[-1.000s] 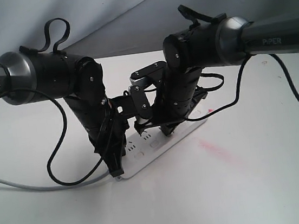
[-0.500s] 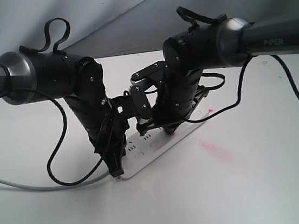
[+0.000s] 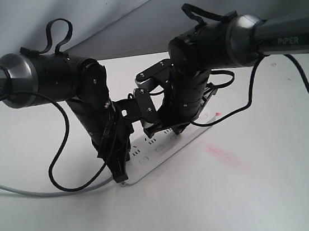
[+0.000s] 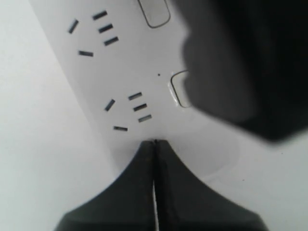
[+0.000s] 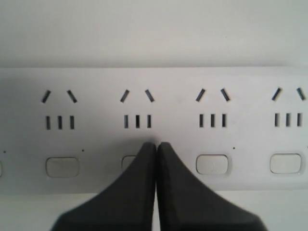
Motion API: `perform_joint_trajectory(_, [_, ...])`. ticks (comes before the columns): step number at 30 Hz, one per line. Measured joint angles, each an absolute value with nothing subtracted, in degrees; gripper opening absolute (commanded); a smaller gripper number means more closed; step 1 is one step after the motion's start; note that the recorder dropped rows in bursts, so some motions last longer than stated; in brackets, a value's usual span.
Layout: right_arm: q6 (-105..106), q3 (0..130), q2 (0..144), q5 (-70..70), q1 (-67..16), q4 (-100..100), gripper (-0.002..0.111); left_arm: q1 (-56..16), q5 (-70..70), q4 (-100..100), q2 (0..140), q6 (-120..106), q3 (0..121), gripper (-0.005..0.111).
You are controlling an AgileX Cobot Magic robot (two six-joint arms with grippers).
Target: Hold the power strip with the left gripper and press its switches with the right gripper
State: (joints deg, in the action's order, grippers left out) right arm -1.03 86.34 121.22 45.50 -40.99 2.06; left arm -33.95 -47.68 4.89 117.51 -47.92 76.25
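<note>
Surface: white table (image 3: 265,192); power strip (image 3: 160,153) lies diagonally on it.
Left gripper (image 4: 154,144): fingers pressed together, tip planted on the strip's near end.
Right gripper (image 5: 157,144): fingers pressed together, tip covering one switch; neighbouring switch (image 5: 211,164) exposed.
Change: right arm (image 3: 213,43) sits slightly higher than a second ago.
Implication: press probably releasing; reposition to next switch.

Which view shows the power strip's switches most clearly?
The right wrist view. The switches lie in a sharp row along the power strip; one is half hidden behind the right gripper. The left wrist view shows two, both partly cut off. The exterior view shows them only small.
</note>
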Motion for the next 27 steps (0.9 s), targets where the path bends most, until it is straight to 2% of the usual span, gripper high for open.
perform_joint_trajectory(14, [-2.6, 86.2, 120.4, 44.8, -40.4, 2.1, 0.0, -33.9, -47.7, 4.9, 117.5, -47.9, 76.3, 0.0])
perform_joint_trajectory(22, [-6.9, 85.9, 116.0, 44.2, -32.8, -2.2, 0.0, -34.1, -46.8, 6.1, 117.5, -47.9, 76.4, 0.0])
perform_joint_trajectory(27, [-5.3, 80.5, 113.9, 36.7, -31.7, -11.9, 0.0, -34.1, -46.9, 6.1, 117.5, -47.9, 76.4, 0.0])
